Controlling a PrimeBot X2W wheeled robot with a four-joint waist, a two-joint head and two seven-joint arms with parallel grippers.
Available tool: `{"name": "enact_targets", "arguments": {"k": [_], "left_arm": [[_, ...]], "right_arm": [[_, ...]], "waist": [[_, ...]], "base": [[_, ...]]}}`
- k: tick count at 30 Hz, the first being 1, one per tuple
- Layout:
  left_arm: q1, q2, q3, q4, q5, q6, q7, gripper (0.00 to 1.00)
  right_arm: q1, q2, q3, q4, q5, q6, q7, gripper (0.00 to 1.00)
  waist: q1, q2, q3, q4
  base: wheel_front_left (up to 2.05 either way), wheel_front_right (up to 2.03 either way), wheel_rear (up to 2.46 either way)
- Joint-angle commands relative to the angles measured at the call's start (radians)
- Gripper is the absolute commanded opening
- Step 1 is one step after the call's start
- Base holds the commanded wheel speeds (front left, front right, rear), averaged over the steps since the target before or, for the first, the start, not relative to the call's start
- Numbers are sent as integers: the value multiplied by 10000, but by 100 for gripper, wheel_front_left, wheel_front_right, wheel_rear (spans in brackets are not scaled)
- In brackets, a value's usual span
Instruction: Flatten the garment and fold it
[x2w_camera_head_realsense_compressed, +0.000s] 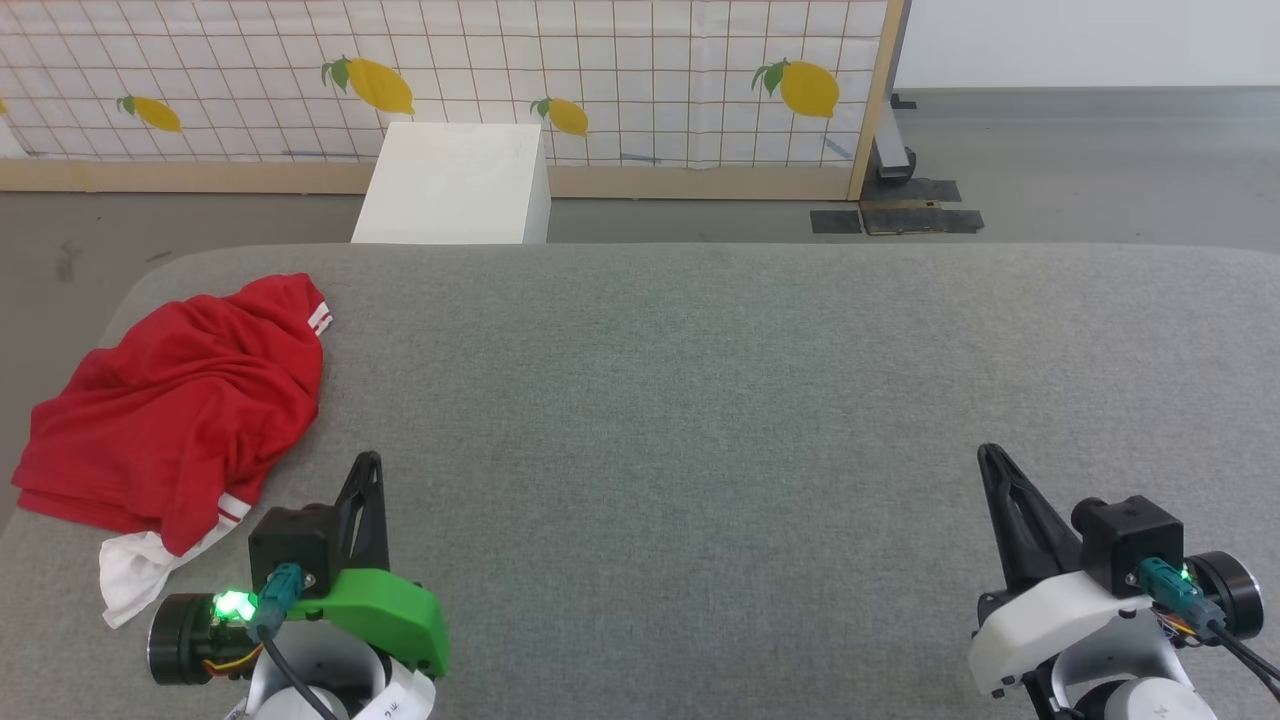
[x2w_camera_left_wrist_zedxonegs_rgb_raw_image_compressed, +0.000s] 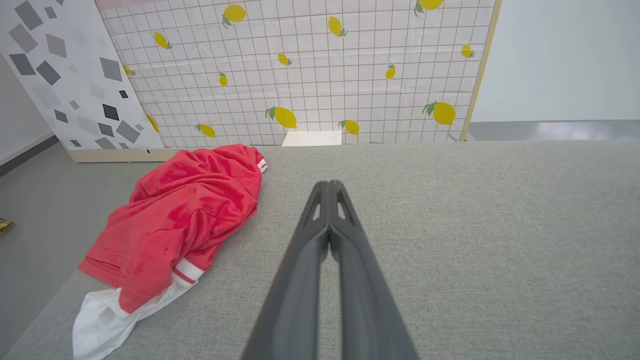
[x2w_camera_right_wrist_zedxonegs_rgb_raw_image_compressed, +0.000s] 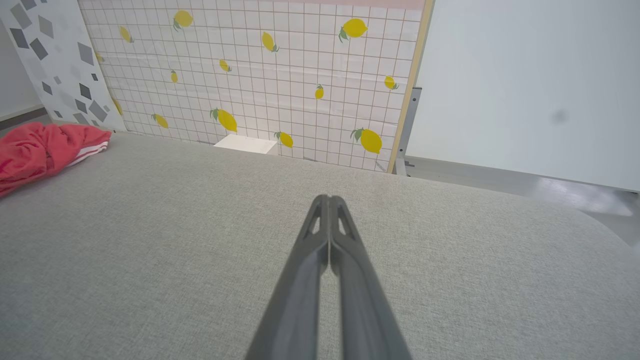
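Red garment (x2w_camera_head_realsense_compressed: 180, 400) bunched at left | left wrist view: grey-diamond panel (x2w_camera_left_wrist_zedxonegs_rgb_raw_image_compressed: 60, 75)

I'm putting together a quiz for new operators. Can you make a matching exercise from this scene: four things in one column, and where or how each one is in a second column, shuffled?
Things
1. red T-shirt
2. white box
3. left gripper
4. right gripper

Places and states
A. shut, over the bare grey table, far from the shirt
B. crumpled at the table's left edge
C. shut, close beside the shirt
D. standing beyond the table's far edge

Pairs: 1-B, 2-D, 3-C, 4-A
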Motion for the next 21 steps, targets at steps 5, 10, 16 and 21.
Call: {"name": "enact_targets", "arguments": {"k": [5,10,16,21], "left_arm": [[-1,4,-30,5,-55,4,-6,100],[13,2,-131,88,-152,54,-100,100],[8,-1,-261,217,-275,123,-227,100],[-9,-3,-365,330,-378,184,-335,100]], "right_arm": [[8,-4,-9,10,14,0,-7,100],[55,-3,-45,95,162,-1,-111,100],[92,-1,-93,199,307,-1,-234,100],[119,0,-138,284,417,-2,-338,100]], "waist": [[0,0,1,0],[0,0,3,-2],[0,0,8,1],[0,0,13,16]], "base": [[0,0,0],[0,0,0],[0,0,0],[0,0,0]]}}
